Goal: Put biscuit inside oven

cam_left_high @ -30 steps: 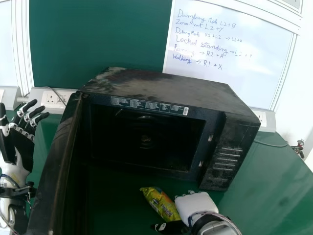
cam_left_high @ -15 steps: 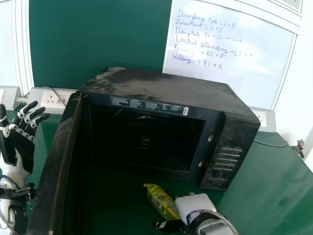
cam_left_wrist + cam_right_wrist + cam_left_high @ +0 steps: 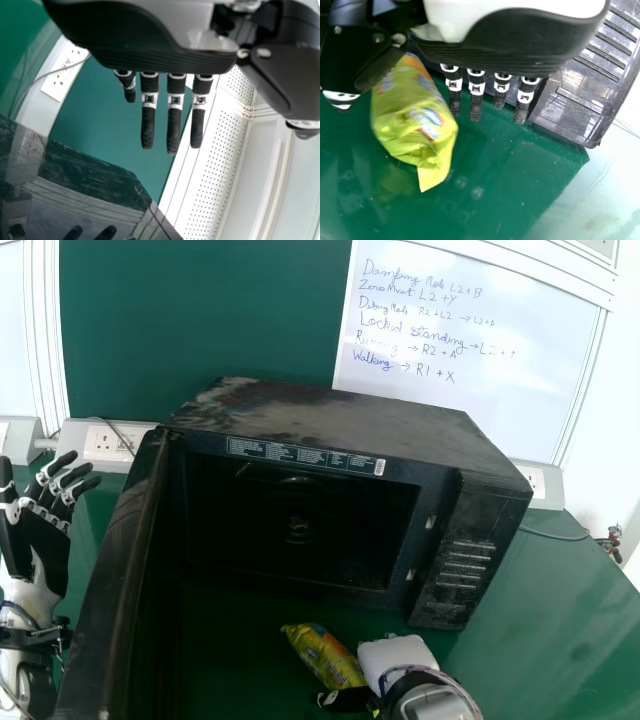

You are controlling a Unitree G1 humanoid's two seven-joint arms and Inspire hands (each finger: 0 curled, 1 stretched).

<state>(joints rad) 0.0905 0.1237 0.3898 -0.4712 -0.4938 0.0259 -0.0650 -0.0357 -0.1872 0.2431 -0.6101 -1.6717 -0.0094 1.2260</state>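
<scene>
Head view: The microwave oven [image 3: 330,420] stood upright on the green table [image 3: 570,600], toward the far edge and inboard of the right edge. The oven door [image 3: 110,590] was open, swung out on the left side; the control panel [image 3: 465,565] was on the right side of the front. The yellow-green biscuit packet [image 3: 325,655] was outside the oven, in front of the cavity opening and nearer the oven's lower right front corner than its left one. The packet was tilted, one end directed toward the opening, the other beside the thumb [image 3: 335,700] of the right hand [image 3: 400,655]. Contact between packet and table could not be determined. The left hand [image 3: 38,545] was located at the view's left edge, on the outer side of the door, palm upward, fingers extended and apart. A whiteboard [image 3: 550,360] was mounted behind the oven.

Left wrist view: The fingers [image 3: 174,125] of the left hand [image 3: 160,60] were straight, with gaps between them, and held nothing. The glossy door was near the hand.

Right wrist view: The fingers [image 3: 476,100] of the right hand [image 3: 500,40] were straight, with narrow gaps between them. The spacing between thumb and fingers was wide, and the packet occupied it, partly covered by the hand. A firm grip could not be confirmed.
</scene>
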